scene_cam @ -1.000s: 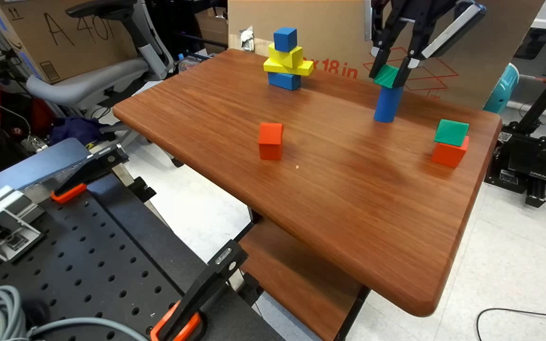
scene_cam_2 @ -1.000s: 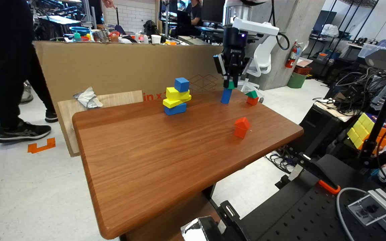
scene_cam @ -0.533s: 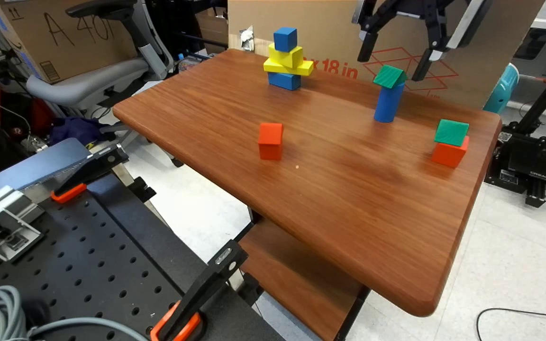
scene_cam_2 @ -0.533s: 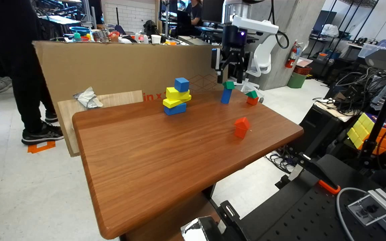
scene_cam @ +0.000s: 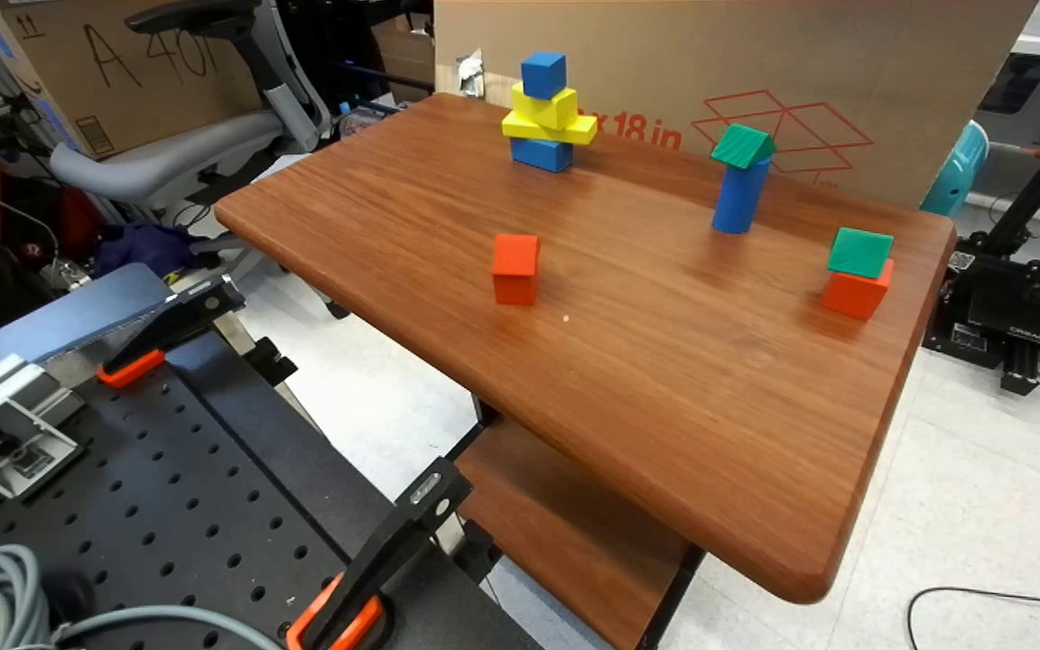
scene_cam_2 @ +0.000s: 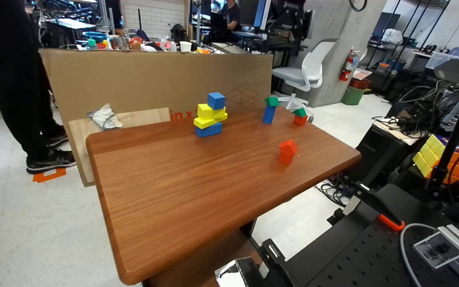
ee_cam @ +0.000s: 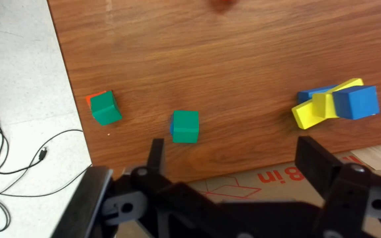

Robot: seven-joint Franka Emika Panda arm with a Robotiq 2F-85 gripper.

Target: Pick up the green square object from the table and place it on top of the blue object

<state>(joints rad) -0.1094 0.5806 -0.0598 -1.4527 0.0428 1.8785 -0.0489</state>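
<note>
The green square object (scene_cam: 743, 144) rests on top of the upright blue object (scene_cam: 738, 197), a rounded pillar near the table's back edge. It looks roof-shaped, with a ridge, and overhangs the pillar a little. The same pair, the green piece (scene_cam_2: 272, 101) over the blue pillar (scene_cam_2: 269, 114), stands at the back right of the table. From above, the green piece (ee_cam: 186, 126) hides nearly all of the blue pillar (ee_cam: 171, 125). My gripper (ee_cam: 231, 142) is open, its fingers wide apart with nothing between them. High over the table, the gripper (scene_cam_2: 280, 46) is clear of both.
Beside the pillar, a similar green block (scene_cam: 860, 251) sits on a red cube (scene_cam: 858, 291) near the table's edge. A blue and yellow stack (scene_cam: 545, 117) stands along the back. Two red blocks (scene_cam_2: 287, 151) are piled nearer the middle. Cardboard (scene_cam_2: 153, 83) lines the table's back.
One second ago my gripper was around the green piece on the pillar. It has opened, let go and risen, leaving one exterior view. The green piece has stayed on the blue pillar.
</note>
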